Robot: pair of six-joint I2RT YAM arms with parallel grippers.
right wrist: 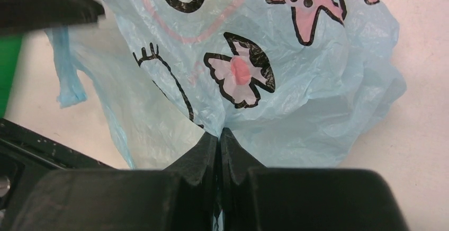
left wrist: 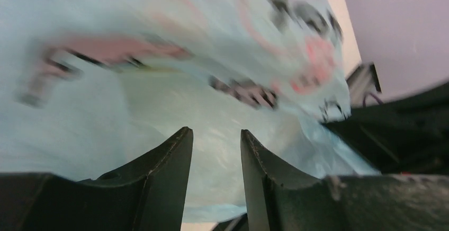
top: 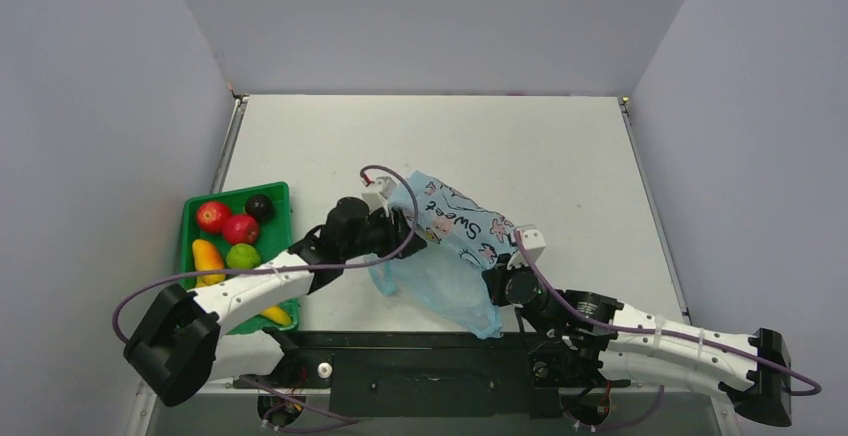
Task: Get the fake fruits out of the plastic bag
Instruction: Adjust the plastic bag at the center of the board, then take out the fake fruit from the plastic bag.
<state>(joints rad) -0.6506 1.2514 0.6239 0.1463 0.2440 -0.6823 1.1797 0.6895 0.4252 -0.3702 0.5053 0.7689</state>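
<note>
Right wrist shows the right gripper pinched tight on the bag (a fold of film), between both arms. At its other end the left gripper stands narrowly parted; a dark fruit and a green fruit lie in the tray.

Lt-blue plastic bag w/ pink & blk figures; green tray
</note>
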